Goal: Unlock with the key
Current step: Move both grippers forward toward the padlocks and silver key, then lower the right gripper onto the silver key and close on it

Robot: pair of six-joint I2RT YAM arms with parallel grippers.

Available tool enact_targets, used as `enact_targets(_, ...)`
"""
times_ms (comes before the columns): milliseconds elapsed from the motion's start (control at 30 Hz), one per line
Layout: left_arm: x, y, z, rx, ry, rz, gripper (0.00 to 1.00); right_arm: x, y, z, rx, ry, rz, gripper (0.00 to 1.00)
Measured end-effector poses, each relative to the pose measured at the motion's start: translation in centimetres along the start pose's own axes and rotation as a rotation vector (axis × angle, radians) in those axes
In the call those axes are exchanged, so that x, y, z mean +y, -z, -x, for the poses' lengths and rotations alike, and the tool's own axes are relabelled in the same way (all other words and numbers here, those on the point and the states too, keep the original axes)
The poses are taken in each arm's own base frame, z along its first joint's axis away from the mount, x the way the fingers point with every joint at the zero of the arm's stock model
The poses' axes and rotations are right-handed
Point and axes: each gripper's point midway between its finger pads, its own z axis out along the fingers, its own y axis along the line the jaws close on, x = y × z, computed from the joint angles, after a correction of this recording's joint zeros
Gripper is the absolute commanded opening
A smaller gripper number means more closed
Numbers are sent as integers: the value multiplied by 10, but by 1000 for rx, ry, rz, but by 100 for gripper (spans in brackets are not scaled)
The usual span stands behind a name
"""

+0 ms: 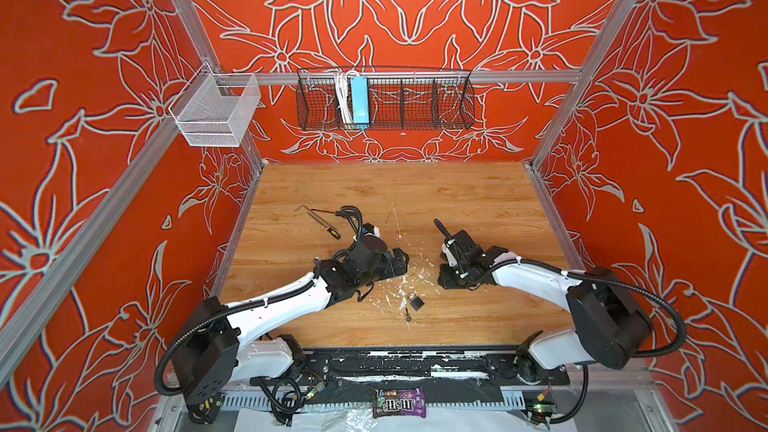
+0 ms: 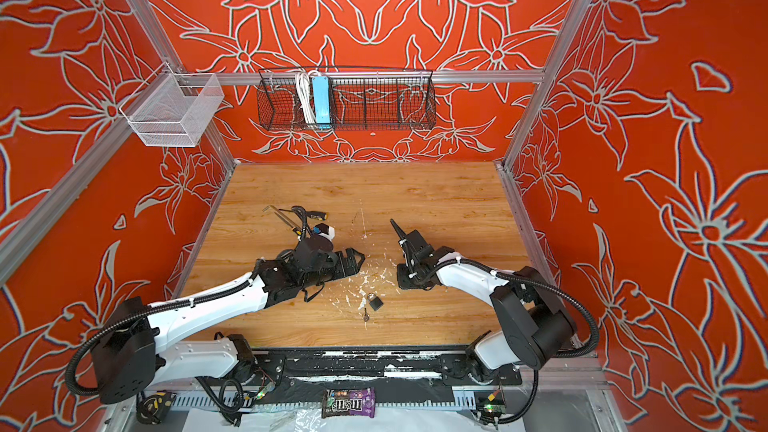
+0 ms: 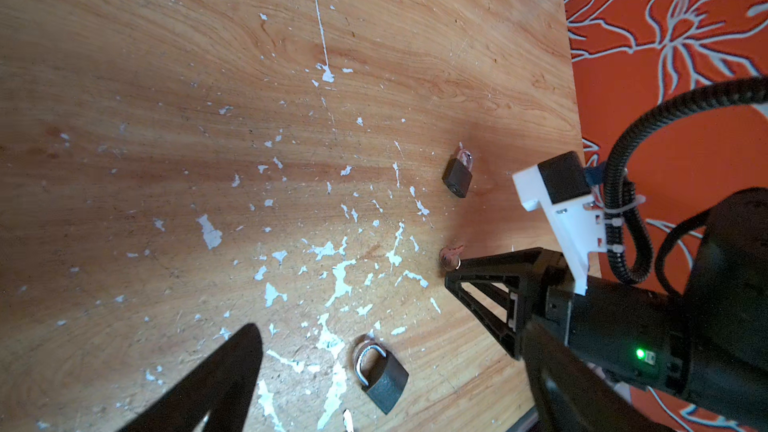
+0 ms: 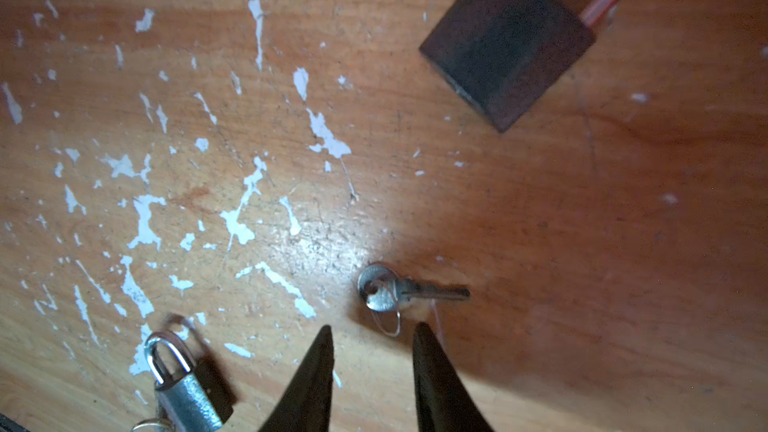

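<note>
left gripper [image 1: 402, 263]: jaws wide apart, holding nothing, well above the table [image 1: 415, 193], left of the locks.
right gripper [image 4: 374, 328]: pointed down at the key, jaws a narrow gap apart, nothing between them.
key [image 4: 411, 292]: flat on the table on a thin wire ring, just beside the right fingertips [image 4: 326, 338], which stand one on each side of the ring; cannot tell if they touch it.
dark lock [image 4: 507, 39]: flat on the table, shackle shut, apart from the key on the side away from the gripper.
grey lock [image 3: 384, 382]: flat, silver shackle shut, on the key's other side, so the key lies between the two locks.
second key [image 1: 408, 317]: just beside the grey lock, toward the front edge.
top views: show only the grey lock and second key; the right arm hides the key and dark lock.
</note>
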Motion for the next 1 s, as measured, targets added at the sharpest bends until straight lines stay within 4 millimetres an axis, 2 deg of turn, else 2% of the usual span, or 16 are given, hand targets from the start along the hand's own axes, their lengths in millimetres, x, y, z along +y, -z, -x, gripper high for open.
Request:
enact_targets(333,2,-4,-1,7,2,13,97,0,-5,4,8,15,-13,25)
enact_targets(1000,-1,-5,2,5,5,22,97,4,-7,13,6,54,-15,2)
